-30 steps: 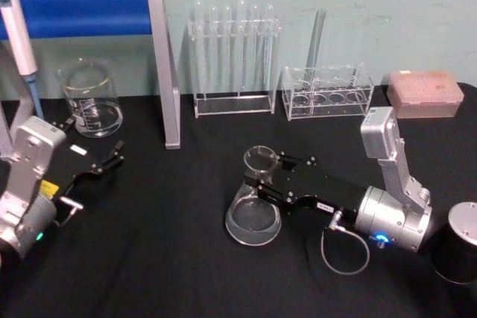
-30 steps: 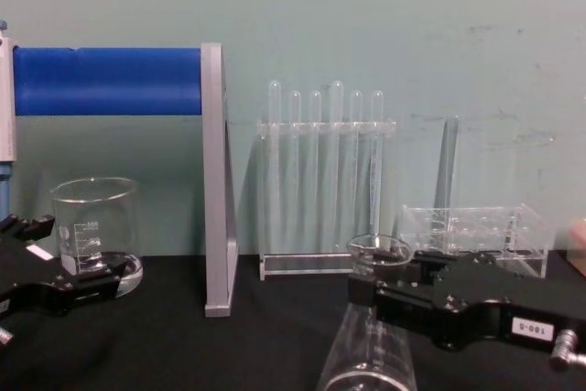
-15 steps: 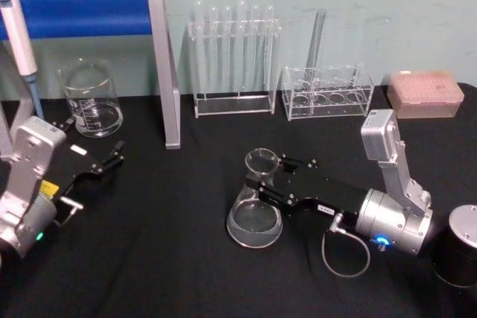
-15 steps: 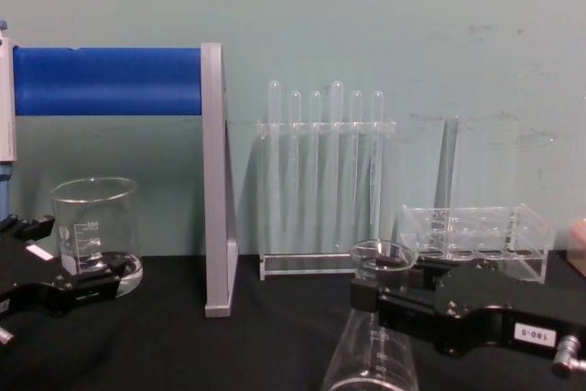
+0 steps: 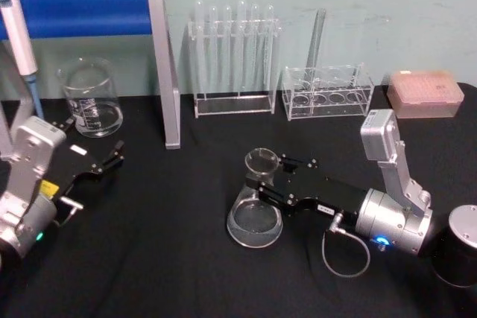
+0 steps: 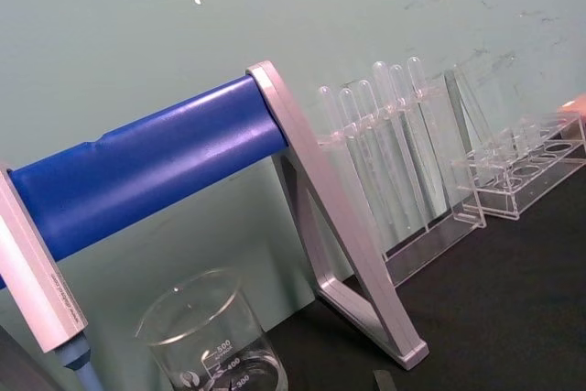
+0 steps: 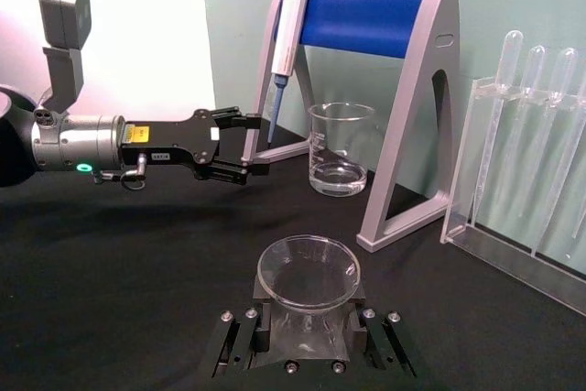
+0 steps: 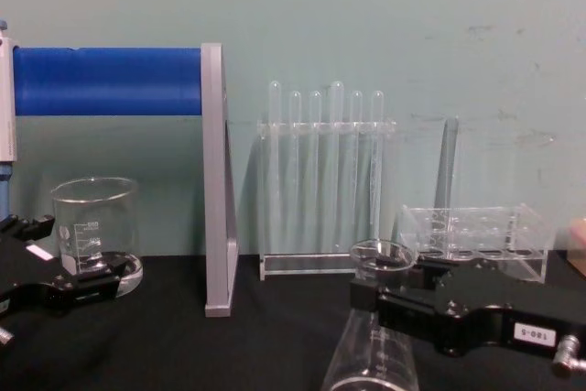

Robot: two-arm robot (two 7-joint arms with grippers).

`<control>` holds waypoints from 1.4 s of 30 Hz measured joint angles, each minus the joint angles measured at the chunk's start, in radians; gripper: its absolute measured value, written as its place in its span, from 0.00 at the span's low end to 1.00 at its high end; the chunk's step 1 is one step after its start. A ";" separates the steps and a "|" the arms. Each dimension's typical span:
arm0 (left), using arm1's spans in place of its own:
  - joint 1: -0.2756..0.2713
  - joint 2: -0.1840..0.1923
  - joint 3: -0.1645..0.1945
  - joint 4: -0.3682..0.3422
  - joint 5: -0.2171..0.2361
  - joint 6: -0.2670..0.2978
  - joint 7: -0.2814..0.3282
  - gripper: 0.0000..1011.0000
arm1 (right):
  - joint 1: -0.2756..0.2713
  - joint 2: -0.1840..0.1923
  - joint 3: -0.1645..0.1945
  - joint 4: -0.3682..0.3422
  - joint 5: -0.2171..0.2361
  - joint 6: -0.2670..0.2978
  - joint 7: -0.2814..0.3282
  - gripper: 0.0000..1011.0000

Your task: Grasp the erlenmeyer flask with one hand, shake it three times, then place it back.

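The erlenmeyer flask (image 5: 254, 214) is clear glass and stands upright at the middle of the black table, its wide base low over the cloth. My right gripper (image 5: 264, 182) reaches in from the right and is shut on the flask's narrow neck just under the flared rim. From the side, the flask (image 8: 371, 359) tapers up to the right gripper (image 8: 382, 296). In the right wrist view the flask rim (image 7: 308, 272) sits between the two fingers (image 7: 240, 343). My left gripper (image 5: 112, 159) rests open at the left, holding nothing, and appears as the left gripper (image 7: 240, 146) in the right wrist view.
A glass beaker (image 5: 91, 100) stands back left beside the pipette stand (image 5: 162, 72) with its blue bar and a hanging pipette (image 5: 21, 42). Along the back stand a test tube rack (image 5: 233, 57), a low clear rack (image 5: 326, 93) and a pink tip box (image 5: 425, 93). A black joint of my right arm shows at the right.
The flask and my right gripper shifted slightly down and to the right since a second ago, and have hardly moved in the last half second. The left arm has stayed still.
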 joint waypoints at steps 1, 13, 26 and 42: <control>0.000 0.000 0.000 0.000 0.000 0.000 0.000 0.99 | 0.000 0.000 0.000 0.000 0.000 0.000 0.000 0.45; 0.000 0.000 0.000 0.000 0.000 0.000 0.000 0.99 | 0.000 0.000 0.000 0.000 0.000 0.000 0.001 0.45; 0.000 0.000 0.000 0.000 0.000 0.000 0.000 0.99 | 0.000 0.000 0.000 0.000 0.000 0.000 0.002 0.52; 0.000 0.000 0.000 0.000 0.000 0.000 0.000 0.99 | 0.000 0.000 0.000 0.000 0.000 0.000 0.002 0.99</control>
